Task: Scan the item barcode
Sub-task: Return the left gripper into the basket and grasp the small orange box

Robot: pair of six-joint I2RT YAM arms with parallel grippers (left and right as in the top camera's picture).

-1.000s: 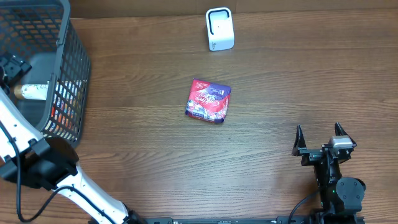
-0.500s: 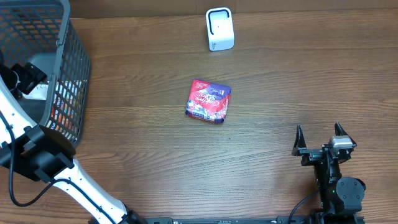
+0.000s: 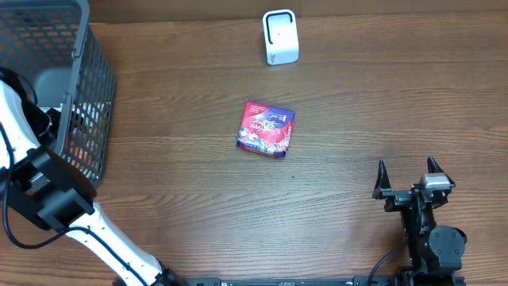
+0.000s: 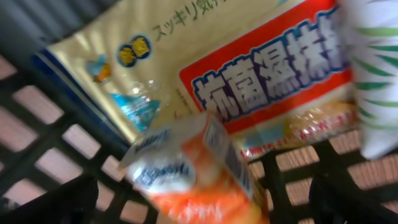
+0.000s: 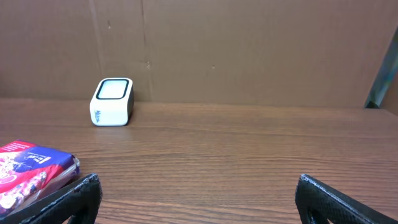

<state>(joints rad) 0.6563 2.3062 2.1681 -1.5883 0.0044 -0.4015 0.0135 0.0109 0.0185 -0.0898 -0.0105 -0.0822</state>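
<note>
Left gripper [image 4: 205, 202] is inside the basket [image 3: 87, 95], jaws spread wide, nothing grasped. The orange-and-white packet [image 4: 193, 174] lies directly ahead, between the two fingers, and is judged the pick target. Its long axis runs diagonally, from near the left finger toward the right one. It is stacked on a yellow pack [image 4: 249, 68] further ahead.

Right gripper [image 3: 406, 171] is also fully released and empty. The red-and-purple packet [image 3: 267, 129] lies flat on the table [image 3: 198, 206], ahead and left of its fingers, well apart. The scanner [image 3: 280, 36] stands beyond that, window facing the right fingers.

The left arm is nearer to the basket item and the right arm to the table packet. Which one is to be scanned cannot be settled.

Writing on the yellow pack: "スッキリ" along the top, and large white characters starting "抗菌" on a red panel. The rest is motion-blurred. A striped patch on the orange packet's right flank may be a barcode, but this is not confirmed. The red packet's print is too small to read.
</note>
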